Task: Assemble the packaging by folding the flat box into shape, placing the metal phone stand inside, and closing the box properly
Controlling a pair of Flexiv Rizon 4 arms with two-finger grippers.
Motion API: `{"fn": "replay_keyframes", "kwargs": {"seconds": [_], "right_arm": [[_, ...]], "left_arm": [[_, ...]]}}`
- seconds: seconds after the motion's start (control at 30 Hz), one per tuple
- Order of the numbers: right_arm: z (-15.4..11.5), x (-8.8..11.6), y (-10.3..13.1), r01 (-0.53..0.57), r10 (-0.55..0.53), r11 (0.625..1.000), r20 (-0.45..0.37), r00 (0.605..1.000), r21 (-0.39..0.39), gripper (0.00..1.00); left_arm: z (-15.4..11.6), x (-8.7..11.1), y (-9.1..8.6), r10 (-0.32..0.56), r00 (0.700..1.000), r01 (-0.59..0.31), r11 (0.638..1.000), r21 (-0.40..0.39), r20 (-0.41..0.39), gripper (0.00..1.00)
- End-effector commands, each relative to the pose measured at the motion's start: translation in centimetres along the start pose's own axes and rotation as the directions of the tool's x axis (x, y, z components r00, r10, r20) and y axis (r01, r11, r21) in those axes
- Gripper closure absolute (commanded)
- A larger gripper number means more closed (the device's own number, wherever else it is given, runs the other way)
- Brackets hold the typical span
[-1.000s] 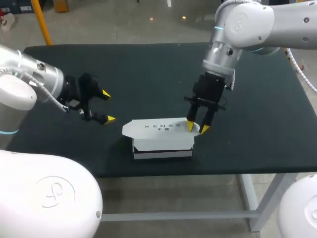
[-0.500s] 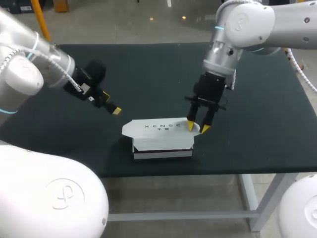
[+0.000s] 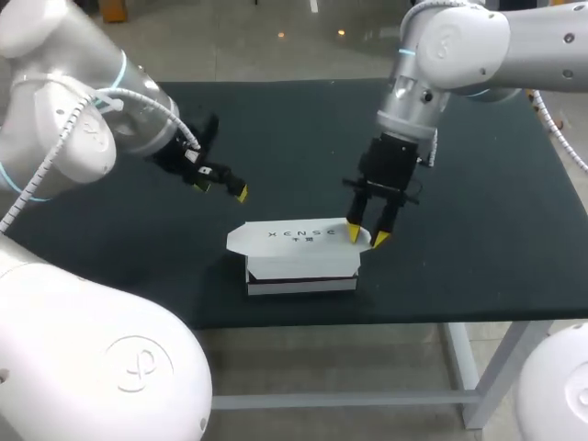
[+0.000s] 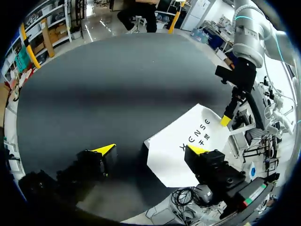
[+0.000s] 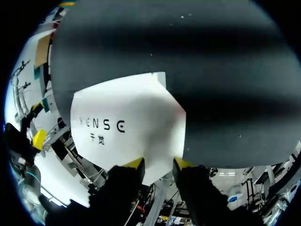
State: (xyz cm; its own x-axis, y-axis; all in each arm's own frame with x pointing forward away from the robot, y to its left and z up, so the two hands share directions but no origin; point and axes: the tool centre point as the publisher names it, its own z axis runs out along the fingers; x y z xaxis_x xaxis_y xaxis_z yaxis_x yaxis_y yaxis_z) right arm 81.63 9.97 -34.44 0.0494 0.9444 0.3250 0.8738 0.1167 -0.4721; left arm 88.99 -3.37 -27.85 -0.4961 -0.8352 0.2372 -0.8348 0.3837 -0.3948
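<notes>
left arm, right arm glossy white, silver wrists, cyan rings, coiled white cable; left gripper, right gripper black, yellow-tipped.

Left end effector fingers spread wide; right end effector points down, fingers narrowly parted

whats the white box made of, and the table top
The white box looks like thin matte cardboard, with flat flaps and crisp folded edges. The table top seems covered in dark matte cloth or felt, with no shine, though I cannot tell which.
</notes>
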Motion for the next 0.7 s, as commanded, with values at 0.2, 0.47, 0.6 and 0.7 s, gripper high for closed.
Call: {"fn": "replay_keyframes", "kwargs": {"seconds": [0.2,0.47,0.6,0.7], "right_arm": [[0.1,-0.1,-0.1,-0.005,0.005,1.000,0.004,1.000,-0.006,0.56],[0.1,-0.2,-0.2,-0.010,0.010,1.000,-0.002,1.000,-0.012,0.56],[0.1,-0.3,-0.2,-0.013,0.013,1.000,-0.002,1.000,-0.012,0.57],[0.1,-0.3,-0.1,-0.014,0.014,1.000,-0.002,1.000,-0.012,0.57]], "left_arm": [[-0.1,0.6,-0.3,-0.235,0.925,0.274,0.957,-0.097,0.298,0.00],[1.5,0.9,-1.3,-0.303,0.923,0.371,0.863,-0.342,0.238,0.00],[2.8,1.4,-1.2,-0.360,0.896,0.444,0.766,-0.466,0.261,0.00],[3.3,2.0,-0.9,-0.356,0.896,0.443,0.739,-0.507,0.265,0.00]]}}
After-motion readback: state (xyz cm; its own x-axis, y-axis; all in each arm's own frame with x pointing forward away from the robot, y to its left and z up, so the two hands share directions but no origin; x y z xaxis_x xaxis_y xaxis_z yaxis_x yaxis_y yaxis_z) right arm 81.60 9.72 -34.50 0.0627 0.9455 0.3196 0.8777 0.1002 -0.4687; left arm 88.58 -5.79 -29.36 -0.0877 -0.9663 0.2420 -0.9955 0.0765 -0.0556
